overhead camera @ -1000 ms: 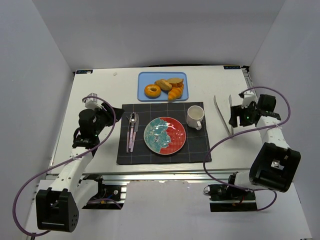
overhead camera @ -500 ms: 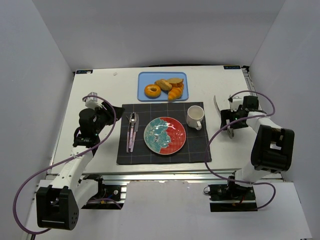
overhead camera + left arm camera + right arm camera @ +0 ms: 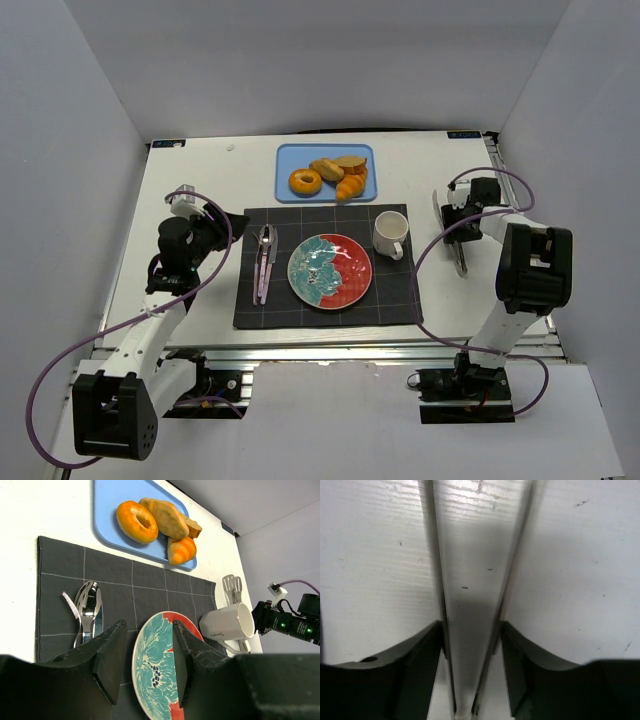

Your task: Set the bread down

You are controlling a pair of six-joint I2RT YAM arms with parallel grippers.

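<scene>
The bread, a golden-orange croissant [image 3: 350, 186] [image 3: 181, 550], lies at the front right corner of the blue tray [image 3: 285, 160] [image 3: 107, 510]. It rests beside a glazed donut [image 3: 305, 181] and a pale roll [image 3: 327, 168]. My left gripper [image 3: 222, 232] [image 3: 148, 625] hovers open and empty over the left edge of the dark placemat [image 3: 260, 300]. My right gripper [image 3: 462, 222] [image 3: 471, 625] is far from the bread, right of the mat. Its fingers press both arms of the metal tongs [image 3: 459, 255] [image 3: 470, 580] lying on the table.
A teal and red plate [image 3: 345, 285] [image 3: 155, 665] sits in the middle of the placemat. A spoon and fork [image 3: 265, 260] [image 3: 89, 605] lie to its left. A white mug [image 3: 390, 235] [image 3: 227, 625] stands to its right, between the plate and the tongs.
The right arm lowered its gripper to the tongs, and the wide-open jaws began closing onto them. The left arm has stayed still.
</scene>
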